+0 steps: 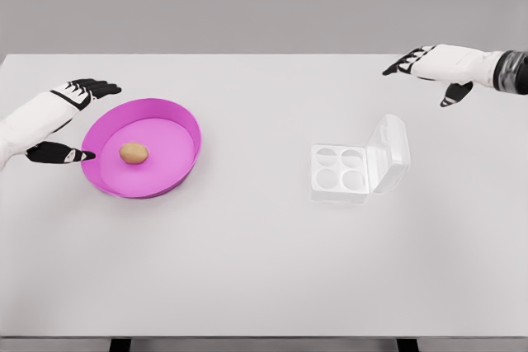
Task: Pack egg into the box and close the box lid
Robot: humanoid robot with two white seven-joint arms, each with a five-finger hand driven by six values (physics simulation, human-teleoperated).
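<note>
Head view, egg: a brown egg lies near the middle of the pink plate, on its side, touching neither hand.
Head view, plate: shallow and round, it sits on the left part of the white table.
Head view, box: a clear plastic egg box stands right of the table's centre, well apart from the plate; four round cups show in its tray, all without eggs.
Head view, lid: the lid is swung up and back on the box's right side, tilted, so the box is open.
Head view, left hand: the left hand is just beside the plate's left rim, fingers spread, thumb pointing at the rim, holding nothing.
Head view, right hand: the right hand hovers at the far right, beyond the box and apart from it, fingers extended and relaxed, holding nothing.
</note>
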